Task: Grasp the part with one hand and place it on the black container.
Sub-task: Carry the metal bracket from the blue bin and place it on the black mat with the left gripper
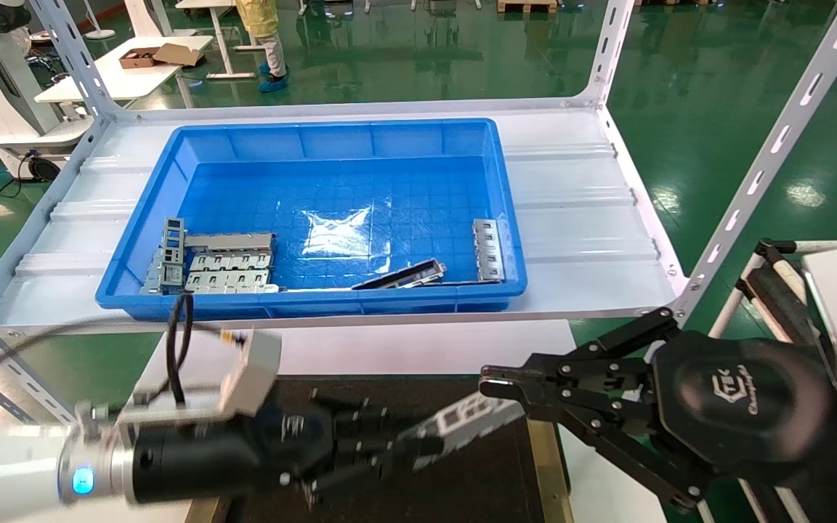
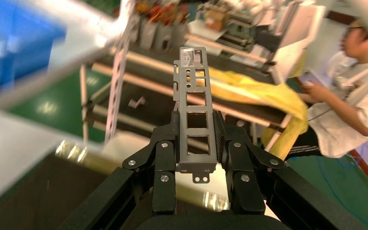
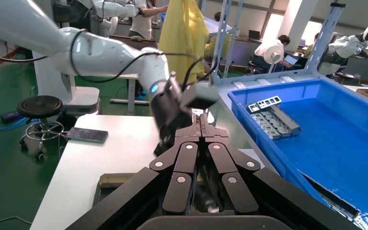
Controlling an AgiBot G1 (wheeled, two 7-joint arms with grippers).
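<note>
Care now: with slim silver-grey cut-out metal strip (image 2: 196, 125) clamped in black left gripper (image 2: 197, 143) over matte black tray (image 1: 491, 472), lower level, release gently, clear of shut, empty right gripper (image 1: 495, 381).

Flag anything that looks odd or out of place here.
The part is pinched from one end only: the left gripper holds it above the black container, the right gripper is shut and empty. The task calls for one hand. Nothing looks spilled or damaged.

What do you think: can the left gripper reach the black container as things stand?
Probably yes: the left gripper, holding the part, hangs over the black container, though the shut right gripper sits close by.
</note>
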